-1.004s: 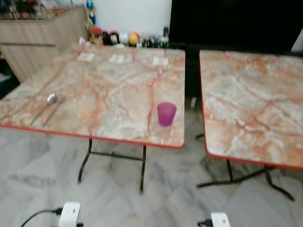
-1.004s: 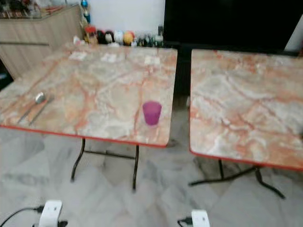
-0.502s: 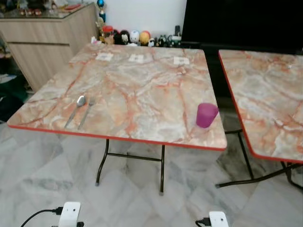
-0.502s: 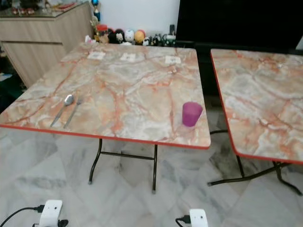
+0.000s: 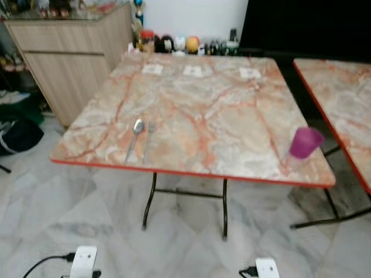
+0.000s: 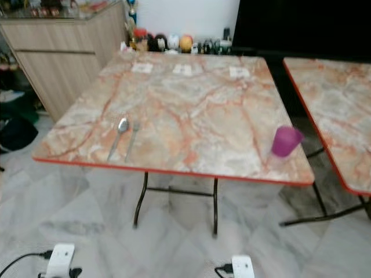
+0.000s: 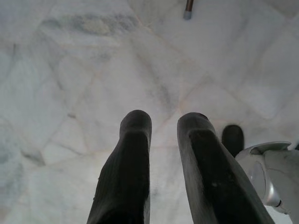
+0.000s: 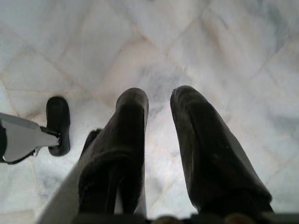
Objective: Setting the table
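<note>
A marble-patterned table (image 5: 220, 107) with a red edge stands before me. A metal spoon (image 5: 137, 128) and a fork (image 5: 148, 136) lie side by side near its front left edge. A purple cup (image 5: 305, 142) stands upright near the front right corner. Three small white cards (image 5: 193, 70) lie in a row along the far edge. My left gripper (image 7: 163, 122) hangs over the pale floor tiles, open, with nothing between its fingers. My right gripper (image 8: 159, 97) hangs likewise over the floor, open and holding nothing.
A second marble table (image 5: 342, 92) stands close on the right, with a narrow gap between. A wooden cabinet (image 5: 69, 55) is at the back left, a dark bag (image 5: 20, 136) on the floor beside it. Small figures (image 5: 174, 43) line the back wall. My feet (image 5: 84, 260) are on tiled floor.
The whole picture has shifted right as the camera turned left; the table now sits more central. Spoon, fork and cup keep their places on the table.
</note>
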Available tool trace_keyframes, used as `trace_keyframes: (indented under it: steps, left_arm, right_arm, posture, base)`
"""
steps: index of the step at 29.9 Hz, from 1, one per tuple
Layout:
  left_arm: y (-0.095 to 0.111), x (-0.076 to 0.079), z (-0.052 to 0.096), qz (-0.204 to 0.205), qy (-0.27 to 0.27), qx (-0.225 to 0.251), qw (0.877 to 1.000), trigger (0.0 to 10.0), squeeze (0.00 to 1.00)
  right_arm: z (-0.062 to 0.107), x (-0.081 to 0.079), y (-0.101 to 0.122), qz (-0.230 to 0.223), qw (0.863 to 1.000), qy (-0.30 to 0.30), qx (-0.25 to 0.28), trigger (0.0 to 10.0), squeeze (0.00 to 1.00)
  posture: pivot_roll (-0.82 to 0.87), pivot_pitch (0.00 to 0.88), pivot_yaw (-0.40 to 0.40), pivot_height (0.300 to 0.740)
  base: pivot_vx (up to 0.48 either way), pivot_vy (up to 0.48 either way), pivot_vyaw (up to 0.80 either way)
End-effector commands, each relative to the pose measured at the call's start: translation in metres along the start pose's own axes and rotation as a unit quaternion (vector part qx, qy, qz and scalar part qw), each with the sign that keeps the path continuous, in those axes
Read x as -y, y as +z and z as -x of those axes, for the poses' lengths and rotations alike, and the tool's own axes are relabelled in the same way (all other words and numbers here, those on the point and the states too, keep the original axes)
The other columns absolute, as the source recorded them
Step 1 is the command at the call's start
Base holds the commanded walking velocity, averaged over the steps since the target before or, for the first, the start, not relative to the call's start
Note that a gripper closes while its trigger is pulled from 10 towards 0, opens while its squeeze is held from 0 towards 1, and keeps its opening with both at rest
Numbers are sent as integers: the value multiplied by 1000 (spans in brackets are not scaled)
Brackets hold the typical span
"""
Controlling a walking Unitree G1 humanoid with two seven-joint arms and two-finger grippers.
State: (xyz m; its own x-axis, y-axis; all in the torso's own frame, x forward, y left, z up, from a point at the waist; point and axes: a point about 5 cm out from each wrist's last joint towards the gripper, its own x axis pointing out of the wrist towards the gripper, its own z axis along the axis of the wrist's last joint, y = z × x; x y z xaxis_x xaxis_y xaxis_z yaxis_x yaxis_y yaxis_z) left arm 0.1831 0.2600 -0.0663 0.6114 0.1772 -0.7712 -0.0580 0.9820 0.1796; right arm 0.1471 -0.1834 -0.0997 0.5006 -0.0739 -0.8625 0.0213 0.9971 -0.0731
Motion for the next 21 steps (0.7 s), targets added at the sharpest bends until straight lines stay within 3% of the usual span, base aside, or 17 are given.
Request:
trace_keyframes:
  steps: [1,6,7,9,14,15,16,17,21]
  left_arm:
    - [-2,2,0,-4,-4,-6,1000,10000,0]
    - [-2,5,0,-14,-9,-6,1000,10000,0]
    - [-2,5,0,-14,-9,-6,1000,10000,0]
    - [-2,5,0,-13,-10,-6,1000,10000,0]
    - [-2,5,0,-13,-10,-6,1000,10000,0]
    - [-2,5,0,-14,-10,-6,1000,10000,0]
    - [-2,5,0,-14,-10,-6,1000,10000,0]
    - [-2,5,0,-14,-10,-5,1000,10000,0]
    - [-2,5,0,-11,-7,-6,1000,10000,0]
  right_arm:
    - [1,1,-4,0,1000,-3,-5,10000,0]
    - [1,1,-3,0,1000,-2,-4,10000,20]
    - [1,1,-3,0,1000,-2,-3,10000,992]
    - [1,1,-3,0,1000,-1,-3,10000,1000]
    - [1,1,-4,0,1000,-3,-3,10000,1000]
    - [1,1,-4,-1,1000,-2,-3,10000,541]
    - [1,1,-4,-2,1000,-2,-4,10000,541]
    - [1,1,-4,-2,1000,-2,-4,10000,0]
    - [1,2,-4,-2,1000,-2,-4,10000,0]
  posture:
    - [63,0,-9,740]
    - [64,0,-10,740]
    - [64,0,-10,740]
    - [64,0,-10,740]
    - [64,0,-10,740]
    - [64,0,-10,740]
    - [64,0,-10,740]
    - [64,0,-10,740]
    - [64,0,-10,740]
  base:
    - [0,0,0]
    - [0,-353,0]
    - [0,-472,0]
    - [0,-472,0]
    - [0,-472,0]
    - [0,-472,0]
    - [0,-472,0]
    - [0,-472,0]
    - [0,-236,0]
